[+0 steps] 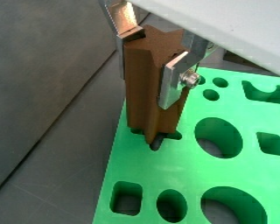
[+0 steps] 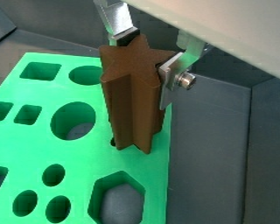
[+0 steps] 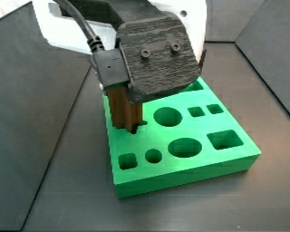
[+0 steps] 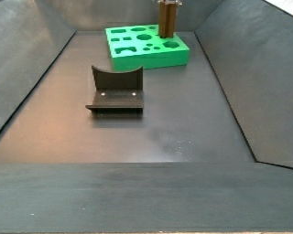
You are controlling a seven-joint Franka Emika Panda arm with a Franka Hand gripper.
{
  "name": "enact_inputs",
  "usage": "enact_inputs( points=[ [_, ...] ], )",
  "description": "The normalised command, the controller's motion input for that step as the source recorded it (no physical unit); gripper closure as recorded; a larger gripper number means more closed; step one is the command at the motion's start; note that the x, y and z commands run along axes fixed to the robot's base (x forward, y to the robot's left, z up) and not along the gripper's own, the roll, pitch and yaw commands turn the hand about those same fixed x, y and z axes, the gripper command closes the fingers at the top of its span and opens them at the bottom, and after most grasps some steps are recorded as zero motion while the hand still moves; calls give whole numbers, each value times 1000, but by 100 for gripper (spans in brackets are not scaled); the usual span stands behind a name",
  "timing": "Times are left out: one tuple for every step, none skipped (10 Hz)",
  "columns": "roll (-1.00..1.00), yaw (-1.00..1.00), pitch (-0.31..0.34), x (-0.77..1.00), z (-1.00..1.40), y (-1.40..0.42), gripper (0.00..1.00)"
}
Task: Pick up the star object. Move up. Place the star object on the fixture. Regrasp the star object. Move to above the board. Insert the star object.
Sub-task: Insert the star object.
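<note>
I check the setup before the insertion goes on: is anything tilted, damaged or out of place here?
Nothing stands out. The tool holds the star object upright, its lower end at a hole near the edge of the board. The fixture stands apart on the floor, nothing on it.

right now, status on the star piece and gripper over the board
Gripper shut on the star object, upright over the board. Lower tip at the star hole at the board's edge. Fixture bare, well clear. Nothing in the way.
</note>
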Motion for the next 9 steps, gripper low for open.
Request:
enact_inputs(
  points=[
    [33,54,23,271,-529,-80,100],
    [14,23,0,234,-477,-83,100],
    [20,0,-10,171,-417,-180,100],
    [0,0,-94,0,-426,-129,100],
    [70,-80,-76,-271,-640,0,100],
    [10,-174,-97,-203,-611,-26,100],
    [-16,-117,-130,0,-500,0,100],
    [0,-66,-91,0,-740,0,100],
    [60,-20,-19,37,-971,0,100]
  ],
)
